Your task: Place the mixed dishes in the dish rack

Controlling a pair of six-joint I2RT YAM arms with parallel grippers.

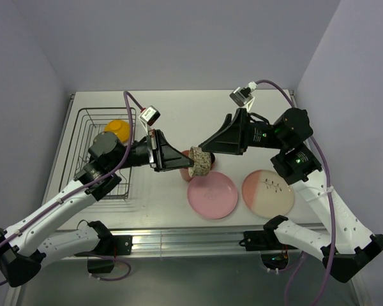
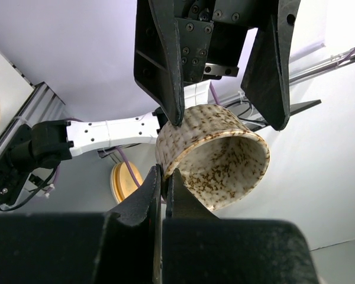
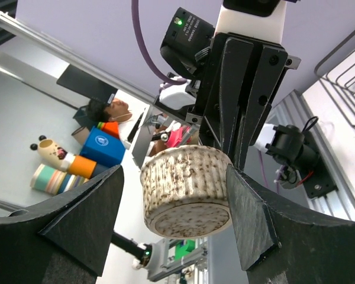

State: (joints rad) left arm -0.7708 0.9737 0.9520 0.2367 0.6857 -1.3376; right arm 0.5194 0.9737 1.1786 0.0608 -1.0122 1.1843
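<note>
The small speckled beige cup (image 1: 200,162) hangs in the air over the table's middle, on its side. My left gripper (image 1: 180,160) is shut on the cup's rim, one finger inside and one outside the wall (image 2: 161,175). My right gripper (image 1: 203,149) is open and straddles the cup (image 3: 186,189); one finger (image 3: 251,219) is close to its side and the other (image 3: 89,219) stands well apart. The orange-yellow bowl (image 1: 118,129) sits in the grey wire dish rack (image 1: 83,137) at the left. The pink plate (image 1: 212,196) and the pink-and-cream plate (image 1: 268,193) lie on the table.
Something pinkish-red (image 1: 184,173) stands on the table under the held cup, mostly hidden by it. The two arms meet nose to nose above the table's centre. A corner of the rack shows in the right wrist view (image 3: 349,89).
</note>
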